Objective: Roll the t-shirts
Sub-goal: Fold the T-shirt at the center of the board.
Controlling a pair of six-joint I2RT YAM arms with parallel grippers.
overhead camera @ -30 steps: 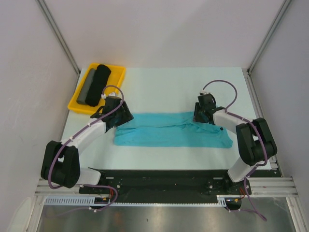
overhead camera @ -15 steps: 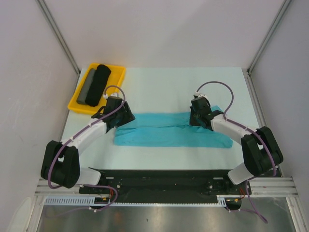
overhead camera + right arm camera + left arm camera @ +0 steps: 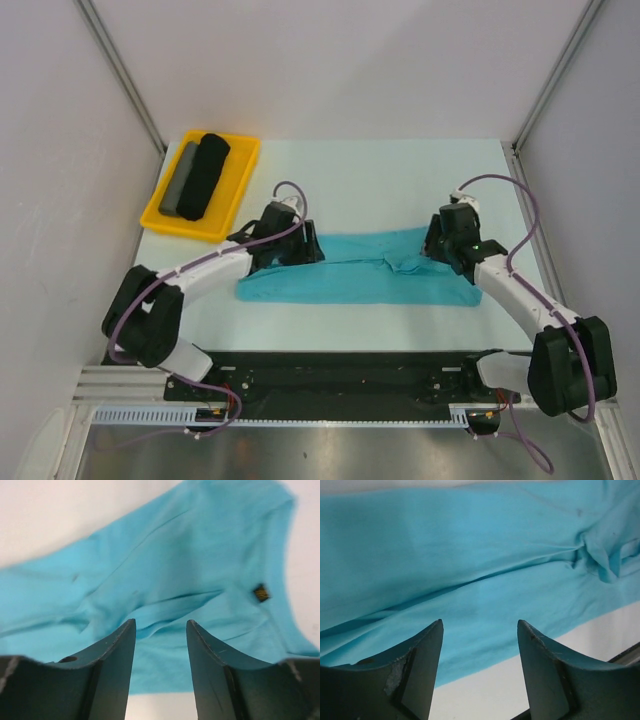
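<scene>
The teal t-shirt (image 3: pixel 360 275) lies folded into a long band across the middle of the table, with a bunched fold near its right part. My left gripper (image 3: pixel 300 245) hovers over the band's left half, open, nothing between its fingers (image 3: pixel 427 645); beneath it the t-shirt (image 3: pixel 470 560) fills the left wrist view. My right gripper (image 3: pixel 440 240) is over the band's right end, open and empty. Past its fingertips (image 3: pixel 127 635) lies the t-shirt (image 3: pixel 165 580) with its dark tag (image 3: pixel 260 592).
A yellow tray (image 3: pixel 235 175) at the back left holds a black fabric roll (image 3: pixel 205 175) and a thinner grey roll (image 3: pixel 180 180). White walls and metal frame posts stand on both sides. The black arm-mount rail (image 3: pixel 350 375) runs along the near edge.
The left gripper has moved right along the shirt. The right gripper has moved right toward the shirt's end and let go of the fabric; the shirt's upper right corner still sticks out.
</scene>
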